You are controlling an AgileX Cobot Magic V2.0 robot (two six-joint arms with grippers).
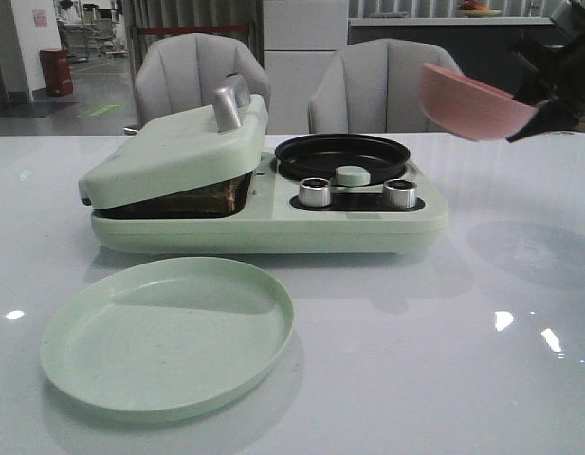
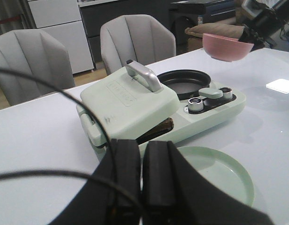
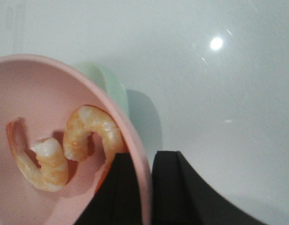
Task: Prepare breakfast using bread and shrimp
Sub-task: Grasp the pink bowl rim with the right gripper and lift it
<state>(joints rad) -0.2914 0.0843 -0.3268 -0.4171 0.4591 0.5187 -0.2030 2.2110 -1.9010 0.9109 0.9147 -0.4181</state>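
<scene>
While my left pincer (image 2: 142, 187) sits pressed together near the green plate (image 1: 169, 336), bread (image 1: 237, 196) lies under the maker's lid (image 1: 173, 152); beyond, my right pincer (image 3: 139, 187) clamps the pink bowl's (image 1: 472, 102) rim, shrimp (image 3: 90, 133) inside, aloft over bare desk (image 1: 520, 313).

Counting up: one pale green breakfast maker (image 1: 273, 223) sits on the one white table (image 1: 482, 379), with one hinged lid (image 1: 173, 152) carrying one silver handle (image 1: 230, 102). One round black pan (image 1: 342, 154) is set in it, alongside two silver knobs (image 1: 315, 191), and there's one green button (image 1: 353, 175) between them. One empty green plate (image 1: 169, 332) lies in front. One pink bowl (image 1: 472, 102) is up in the air, and inside it two shrimp (image 3: 90, 131). Behind the table stand two grey chairs (image 1: 382, 85).
</scene>
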